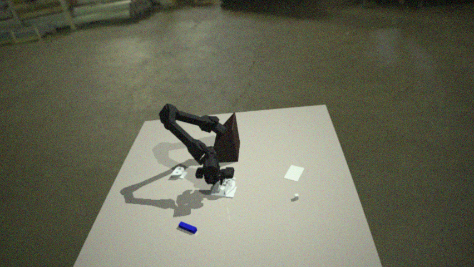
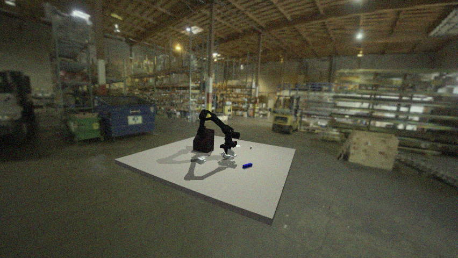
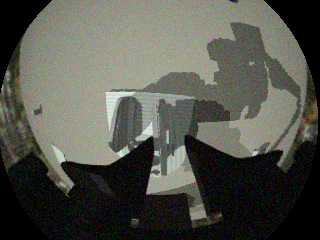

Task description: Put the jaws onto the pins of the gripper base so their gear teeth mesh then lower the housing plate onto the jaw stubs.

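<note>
1. One tall run of storage racking point(image 2: 371, 105) stands well beyond the table, blurred.
2. One blue dumpster point(image 2: 128, 116), with a green bin point(image 2: 84, 126) beside it, and a yellow forklift point(image 2: 285, 118) stand on the floor around the table.
3. One broad, pale table point(image 1: 281, 232) point(image 2: 224, 185) point(image 3: 75, 60) carries the arm and the loose parts.
4. One black arm point(image 1: 178, 130) point(image 2: 219, 121) bends out from a dark red block point(image 1: 228, 149) point(image 2: 205, 141) point(image 3: 167, 212), which stands upright behind the work.
5. One claw, the gripper point(image 1: 221, 182) point(image 2: 227, 152) point(image 3: 170, 139), points down over the base, clenched on a slim grey-white jaw point(image 1: 216, 188) point(image 3: 166, 137). Whether that jaw touches its pin, I cannot tell.
6. One white gripper base point(image 1: 232, 194) point(image 2: 228, 157) point(image 3: 111, 100) lies flat beneath the claw. The other jaw point(image 1: 230, 185) point(image 3: 128, 117) is on it, close beside the held one; the teeth are too small to judge.
7. One white part with two dark round marks point(image 1: 176, 173) point(image 2: 201, 158) point(image 3: 261, 149), possibly the housing plate, lies apart from the base, near the arm's shadow.
8. One thin, pale square point(image 1: 294, 173) point(image 2: 237, 145) point(image 3: 58, 153) lies flat, well apart on the opposite side.
9. One blue bar point(image 1: 187, 227) point(image 2: 247, 165) lies well clear of the base.
10. One tiny white block point(image 1: 296, 196) point(image 2: 250, 147) point(image 3: 38, 109) sits near the square, not touching it.
</note>
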Controlling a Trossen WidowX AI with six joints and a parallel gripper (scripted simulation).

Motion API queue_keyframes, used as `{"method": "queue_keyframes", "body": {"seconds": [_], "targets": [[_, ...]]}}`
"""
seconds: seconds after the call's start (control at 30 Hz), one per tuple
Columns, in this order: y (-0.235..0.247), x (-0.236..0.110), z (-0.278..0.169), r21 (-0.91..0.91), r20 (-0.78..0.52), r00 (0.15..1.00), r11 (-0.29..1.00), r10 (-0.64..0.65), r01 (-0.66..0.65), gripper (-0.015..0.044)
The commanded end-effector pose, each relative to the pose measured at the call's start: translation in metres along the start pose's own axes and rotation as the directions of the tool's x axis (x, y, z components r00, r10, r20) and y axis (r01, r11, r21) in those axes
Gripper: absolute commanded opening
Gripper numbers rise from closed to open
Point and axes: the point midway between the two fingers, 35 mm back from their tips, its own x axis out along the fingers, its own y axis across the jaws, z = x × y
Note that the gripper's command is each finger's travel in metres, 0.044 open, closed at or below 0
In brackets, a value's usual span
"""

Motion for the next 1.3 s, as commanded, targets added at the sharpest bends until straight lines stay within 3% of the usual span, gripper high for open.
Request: {"method": "queue_keyframes", "body": {"seconds": [0.0, 1.27], "targets": [[-0.001, 0.002, -0.001, -0.006, 0.0, 1.0, 1.0, -0.005, 0.005, 0.0134], [-0.001, 0.012, -0.001, -0.01, 0.0, 1.0, 1.0, -0.006, 0.006, 0.0134]]}}
